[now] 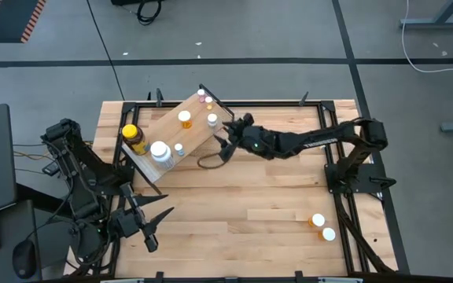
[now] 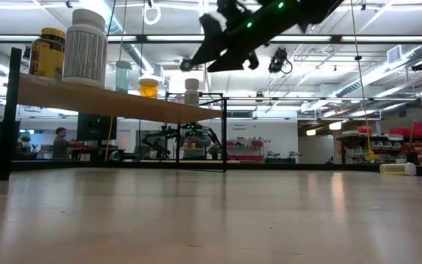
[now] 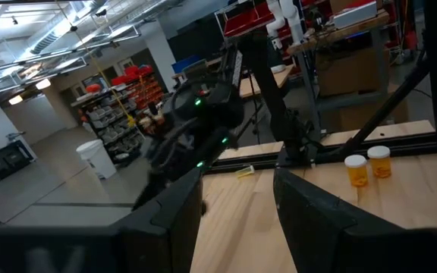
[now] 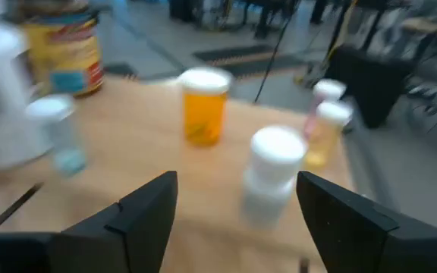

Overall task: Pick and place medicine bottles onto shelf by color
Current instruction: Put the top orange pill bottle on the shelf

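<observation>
We see the right tool (image 1: 225,142) poised at the edge of the shelf (image 1: 163,130), its fingers spread and empty, a small white bottle (image 4: 273,173) standing just ahead of them among the medicine bottles (an orange vial (image 4: 204,106) and a yellow-lidded jar (image 1: 134,138) included). We judge a placement just completed; the retreat should go straight back and upward so the fingers clear neighbouring caps. The left tool (image 1: 149,226) waits over the near left tabletop (image 1: 234,212), fingers parted, holding nothing. Two orange vials (image 1: 322,227) remain on the tabletop's right side, well apart from the shelf. The surface is pale butcher-block; beyond lies a workshop with racks, ceiling lights and a seated person (image 2: 61,142).
</observation>
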`<control>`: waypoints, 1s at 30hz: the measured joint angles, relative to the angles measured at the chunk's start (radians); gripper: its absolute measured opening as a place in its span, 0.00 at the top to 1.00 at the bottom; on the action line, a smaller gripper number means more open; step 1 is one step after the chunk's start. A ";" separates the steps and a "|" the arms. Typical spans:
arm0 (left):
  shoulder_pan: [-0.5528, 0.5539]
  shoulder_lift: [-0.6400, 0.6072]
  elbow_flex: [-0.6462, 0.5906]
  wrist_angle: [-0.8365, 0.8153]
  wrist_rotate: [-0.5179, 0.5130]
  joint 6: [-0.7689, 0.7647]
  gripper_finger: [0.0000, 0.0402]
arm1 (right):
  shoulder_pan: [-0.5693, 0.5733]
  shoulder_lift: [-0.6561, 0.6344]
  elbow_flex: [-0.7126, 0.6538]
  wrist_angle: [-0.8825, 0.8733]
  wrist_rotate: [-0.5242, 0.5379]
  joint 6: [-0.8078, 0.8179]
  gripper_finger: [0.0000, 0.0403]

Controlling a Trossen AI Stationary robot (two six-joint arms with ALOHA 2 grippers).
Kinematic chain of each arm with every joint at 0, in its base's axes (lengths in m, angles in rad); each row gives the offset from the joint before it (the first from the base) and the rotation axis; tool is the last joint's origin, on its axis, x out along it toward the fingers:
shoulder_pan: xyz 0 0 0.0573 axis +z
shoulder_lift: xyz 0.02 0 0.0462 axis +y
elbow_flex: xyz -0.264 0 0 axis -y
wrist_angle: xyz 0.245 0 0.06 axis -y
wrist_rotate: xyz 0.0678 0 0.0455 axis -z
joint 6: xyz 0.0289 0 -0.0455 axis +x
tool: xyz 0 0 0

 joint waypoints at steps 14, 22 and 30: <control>0.000 0.000 0.000 0.000 0.000 -0.028 0.57 | 0.326 -0.135 0.000 -0.698 -0.154 0.501 0.30; 0.001 0.001 0.000 0.000 0.001 -0.045 0.57 | 0.519 -0.137 0.000 -0.985 -0.315 0.842 0.31; 0.001 0.002 0.000 0.000 0.001 -0.046 0.57 | 0.670 -0.137 0.000 -1.160 -0.449 1.140 0.31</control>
